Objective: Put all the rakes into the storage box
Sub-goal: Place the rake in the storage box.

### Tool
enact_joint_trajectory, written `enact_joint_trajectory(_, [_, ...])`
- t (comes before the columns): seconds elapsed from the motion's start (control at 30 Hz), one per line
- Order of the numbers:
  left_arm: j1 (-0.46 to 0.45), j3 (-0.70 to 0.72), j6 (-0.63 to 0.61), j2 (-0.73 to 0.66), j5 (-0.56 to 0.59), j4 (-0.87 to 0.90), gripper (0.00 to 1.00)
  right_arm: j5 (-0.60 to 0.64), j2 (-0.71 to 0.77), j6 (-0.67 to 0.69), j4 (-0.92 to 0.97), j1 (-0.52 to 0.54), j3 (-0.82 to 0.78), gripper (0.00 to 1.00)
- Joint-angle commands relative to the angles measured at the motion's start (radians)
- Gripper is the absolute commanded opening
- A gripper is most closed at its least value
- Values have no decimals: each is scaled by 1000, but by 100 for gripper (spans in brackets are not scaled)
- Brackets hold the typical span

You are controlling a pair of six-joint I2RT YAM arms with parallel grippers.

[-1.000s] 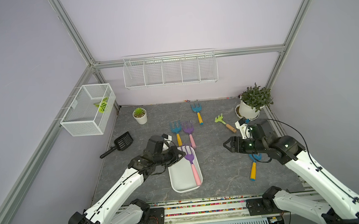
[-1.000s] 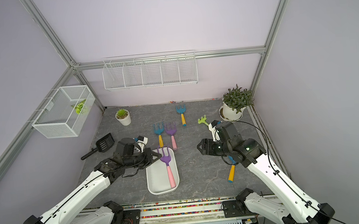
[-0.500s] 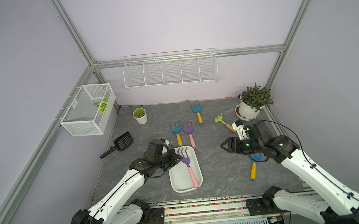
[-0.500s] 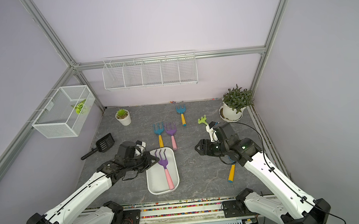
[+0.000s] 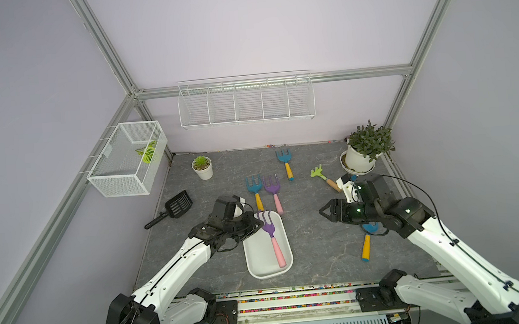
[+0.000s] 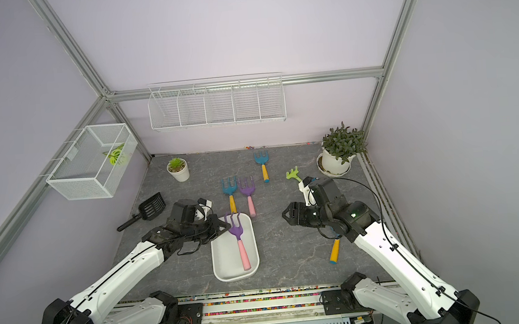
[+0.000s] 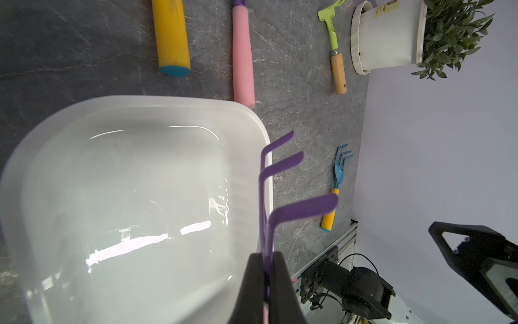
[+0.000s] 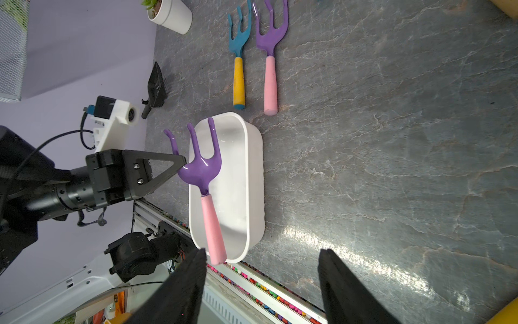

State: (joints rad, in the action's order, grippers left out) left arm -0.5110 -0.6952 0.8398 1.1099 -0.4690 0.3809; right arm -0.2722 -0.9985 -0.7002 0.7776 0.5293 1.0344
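I'm clamping the left end effector (image 5: 260,225) on the head of the purple rake (image 5: 277,251), its handle still held above the storage box (image 5: 257,254), lowering it in and letting go remaining

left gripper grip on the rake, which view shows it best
Right wrist view: the left gripper pinches the purple rake by its head, handle over the storage box. Left wrist sees it edge-on; in both top views it's small.
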Motion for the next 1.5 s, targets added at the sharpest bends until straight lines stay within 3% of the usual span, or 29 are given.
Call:
enact_joint_trajectory(0.0, [3,17,-24,18,-12,-54,0,-24,-10,-13,-26,-5,-12,69])
enact_joint_trajectory(0.27, [3,21,-42,106,-55,-81,0,-25,-24,-9,-28,-6,-5,68])
enact_joint_trajectory(0.87, [3,19,-71,212,-30,-55,0,-36,-56,5,-56,-14,2,69])
enact_joint_trajectory(1.07, [3,-17,-90,255,55,45,24,-47,-67,16,-68,-15,4,70])
enact_joint_trajectory(1.2, [4,-66,-91,239,157,148,34,-64,-102,32,-69,-17,29,71])
enact_joint_trajectory(1.47, [3,-210,-101,149,364,402,41,-70,-148,48,-67,-17,72,71])
